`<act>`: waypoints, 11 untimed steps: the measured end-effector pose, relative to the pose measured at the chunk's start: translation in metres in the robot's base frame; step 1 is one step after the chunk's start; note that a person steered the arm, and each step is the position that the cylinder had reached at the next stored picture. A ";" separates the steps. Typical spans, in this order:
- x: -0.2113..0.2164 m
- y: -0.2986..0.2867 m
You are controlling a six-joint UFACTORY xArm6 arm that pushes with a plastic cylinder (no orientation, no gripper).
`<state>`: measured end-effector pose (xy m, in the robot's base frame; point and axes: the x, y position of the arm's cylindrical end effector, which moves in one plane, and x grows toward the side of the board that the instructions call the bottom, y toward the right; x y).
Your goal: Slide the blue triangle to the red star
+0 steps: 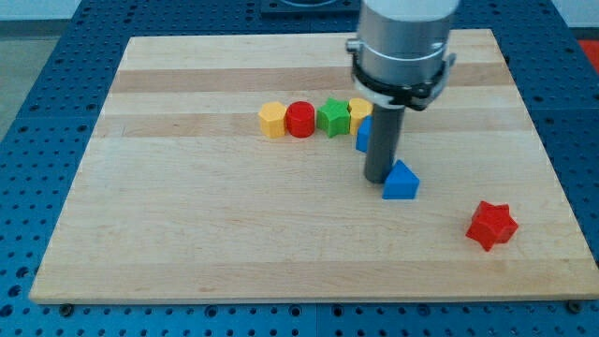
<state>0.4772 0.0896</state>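
The blue triangle [401, 181] lies right of the board's middle. The red star [491, 225] lies at the lower right, apart from the triangle by a clear gap. My tip [377, 179] stands just left of the blue triangle, touching or nearly touching its left side. The rod and the arm's grey body rise above it and hide part of the blocks behind.
A row of blocks sits above my tip: a yellow hexagon [272, 120], a red cylinder [300, 120], a green star [332, 117], a yellow block [359, 109] and a second blue block [363, 134], partly hidden by the rod. The wooden board [187, 215] ends near the star's right.
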 end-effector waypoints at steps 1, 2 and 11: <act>0.000 0.025; 0.002 0.044; 0.002 0.010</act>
<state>0.4793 0.0992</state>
